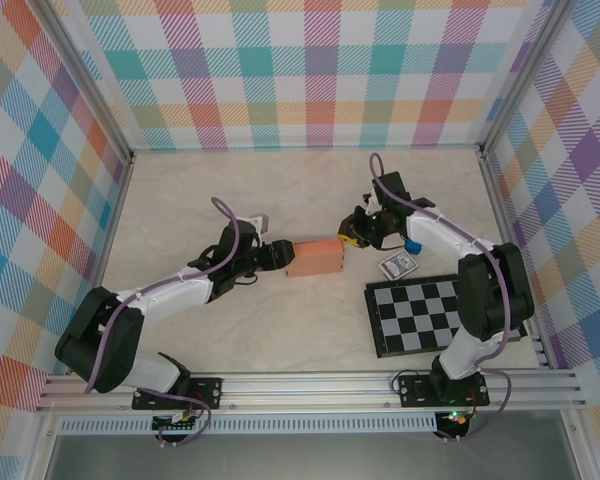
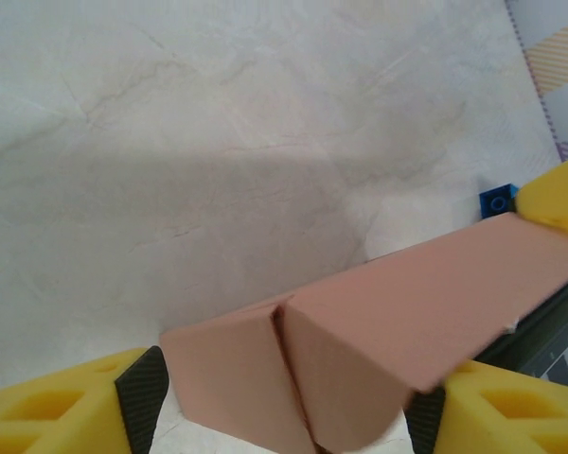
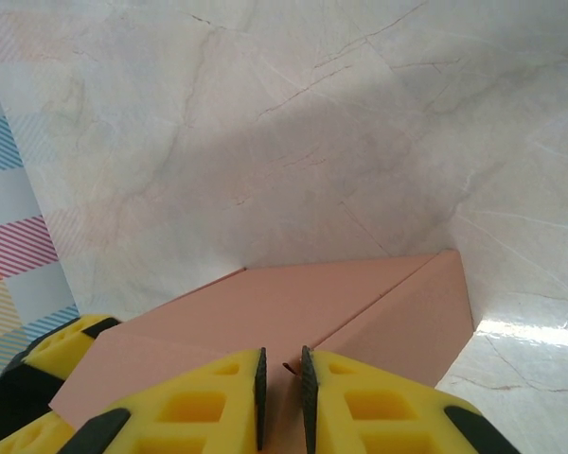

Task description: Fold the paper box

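1. Paper box (image 1: 315, 257): The box is salmon-orange and folded into a closed rectangular block. It lies on the pale marble counter (image 1: 200, 190) directly between the two sets of jaws, with one short end facing each set.

2. Left jaws: In the left wrist view the jaws stand wide apart, and the near end of the paper box (image 2: 388, 331) sits between them. The black pads (image 2: 142, 397) on the yellow fingers are at the box's two sides, but the jaws are not clamped on it. On this end face, two flaps meet along a seam that runs down the middle.

3. Right jaws: In the right wrist view the two yellow fingers (image 3: 369, 402) are nearly together, leaving only a narrow slot. The slot sits over the near edge of the paper box (image 3: 312, 303). Salmon card shows through the slot, but I cannot tell whether the pads are pinching it. A finger of the left jaws (image 3: 62, 345) shows at the far end of the box.

4. Surroundings: A blue block (image 1: 413, 245) lies to the right of the right jaws. A black-and-white checkered board (image 1: 435, 313) lies flat on the counter, on the near side of the right jaws and apart from the box.
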Robot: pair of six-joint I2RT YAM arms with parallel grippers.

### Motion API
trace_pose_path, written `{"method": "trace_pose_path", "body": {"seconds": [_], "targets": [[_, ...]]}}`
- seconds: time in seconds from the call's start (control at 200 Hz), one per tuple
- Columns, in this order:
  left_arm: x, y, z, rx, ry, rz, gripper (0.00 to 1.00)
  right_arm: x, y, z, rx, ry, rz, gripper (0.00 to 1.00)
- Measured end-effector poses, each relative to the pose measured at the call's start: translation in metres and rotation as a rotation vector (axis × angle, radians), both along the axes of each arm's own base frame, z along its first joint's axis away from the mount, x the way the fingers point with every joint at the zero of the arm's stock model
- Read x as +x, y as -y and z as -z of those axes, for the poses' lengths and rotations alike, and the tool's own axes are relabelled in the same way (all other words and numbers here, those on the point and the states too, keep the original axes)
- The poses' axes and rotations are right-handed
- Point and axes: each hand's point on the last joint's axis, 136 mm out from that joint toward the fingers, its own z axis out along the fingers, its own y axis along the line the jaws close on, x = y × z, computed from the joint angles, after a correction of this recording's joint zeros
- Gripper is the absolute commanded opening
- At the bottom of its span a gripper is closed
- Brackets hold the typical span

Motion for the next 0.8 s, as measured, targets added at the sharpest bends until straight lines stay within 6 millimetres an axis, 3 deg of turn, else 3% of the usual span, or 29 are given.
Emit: {"method": "trace_pose_path", "body": {"seconds": [0.25,0.385,0.555,0.695,0.8], "targets": [[0.002,-0.009,-0.042,-0.095,0.063,-0.056,0.91,-0.001,0.002,0.000,-0.013,0.020,0.016,0.18],[0.005,-0.015,-0.056,-0.146,0.073,-0.100,0.85,-0.001,0.003,-0.001,-0.020,0.027,0.022,0.18],[0.006,-0.012,-0.029,-0.158,-0.029,-0.116,0.72,-0.001,0.003,0.000,-0.022,0.029,0.028,0.18],[-0.003,-0.014,-0.003,-0.168,-0.121,-0.143,0.71,-0.001,0.004,-0.001,-0.028,0.036,0.040,0.18],[-0.005,-0.015,0.002,-0.202,-0.154,-0.171,0.70,0.000,0.005,-0.001,-0.032,0.041,0.045,0.18]]}}
